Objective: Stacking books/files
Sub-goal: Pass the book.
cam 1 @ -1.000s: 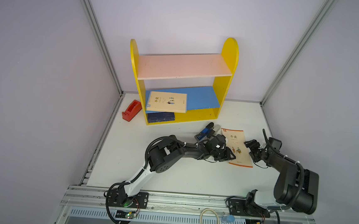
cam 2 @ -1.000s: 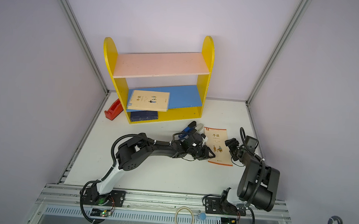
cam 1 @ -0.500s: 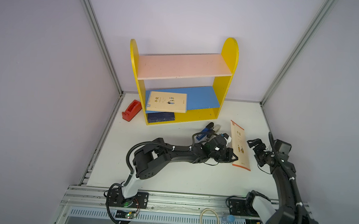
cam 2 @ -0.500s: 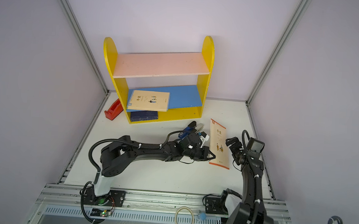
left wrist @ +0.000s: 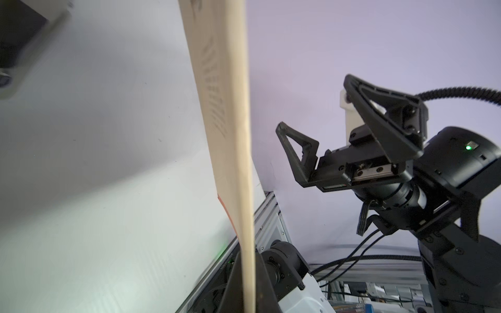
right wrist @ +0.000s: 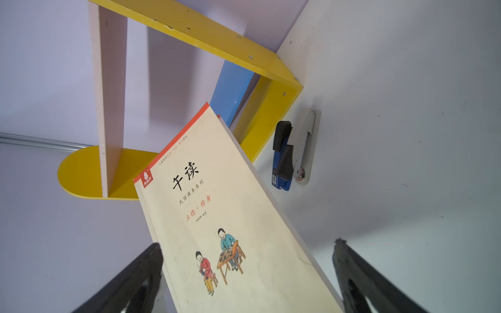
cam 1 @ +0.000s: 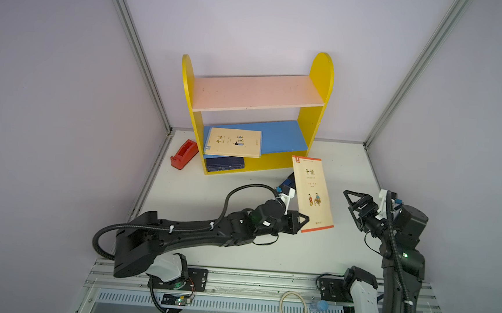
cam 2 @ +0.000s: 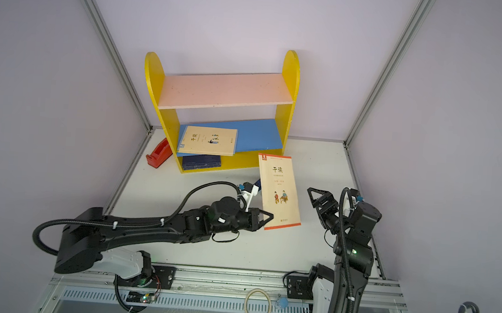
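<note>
While the left gripper [cam 1: 301,219] stays out of the tally, clenched on the lower corner of a cream book [cam 1: 312,194] tilted up off the table [cam 1: 210,196], the right gripper [cam 1: 349,205] gapes near it, touching nothing. A second cream book [cam 1: 234,142] lies on the shelf [cam 1: 320,77], over the navy books [cam 1: 225,164]. Probably only this book remains; how many are stacked cannot be told.
</note>
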You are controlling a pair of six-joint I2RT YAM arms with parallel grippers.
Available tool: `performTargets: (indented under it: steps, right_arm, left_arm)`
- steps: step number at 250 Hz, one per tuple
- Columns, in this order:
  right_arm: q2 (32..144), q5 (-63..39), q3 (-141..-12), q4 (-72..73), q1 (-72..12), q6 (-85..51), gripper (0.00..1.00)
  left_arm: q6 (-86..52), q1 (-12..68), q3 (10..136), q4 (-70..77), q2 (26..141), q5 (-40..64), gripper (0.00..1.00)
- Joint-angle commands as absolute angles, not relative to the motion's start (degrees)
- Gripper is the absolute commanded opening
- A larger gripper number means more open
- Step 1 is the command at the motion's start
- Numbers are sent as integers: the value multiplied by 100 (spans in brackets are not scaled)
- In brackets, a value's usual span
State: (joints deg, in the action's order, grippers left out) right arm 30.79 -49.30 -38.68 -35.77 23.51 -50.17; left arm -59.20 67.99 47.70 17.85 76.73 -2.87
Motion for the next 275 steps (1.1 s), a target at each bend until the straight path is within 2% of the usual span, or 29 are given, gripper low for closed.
performTargets:
  steps: [1,54,97,125,192,275]
  right_arm:
    - [2874,-5364,-3602,-2795,2288,-5879,99]
    - [2395,-4855,-3231,-1958,1658,-6747,99]
    - [2731,-4430,-2974,-1330,804,-6999,99]
    - [3161,-3954,-2745,-760,-54,-7153,99]
    - [3769,-1859,-2382,561,-2699,-7710,99]
    - [5618,-573,-2749,2288,-4916,-8007,98]
  left_arm:
    - [-5898,6836,4352,1621,6832,-1511,0]
    - [-6013,6869,3533,1538,5250,-2435,0]
    - [-6146,6865,3376,1453,4869,-2654,0]
    - [-6204,6869,3366,1477,4869,-2710,0]
    - [-6354,6872,2874,1556,4197,-3627,0]
    - [-6373,6848,2735,1049,3473,-4145,0]
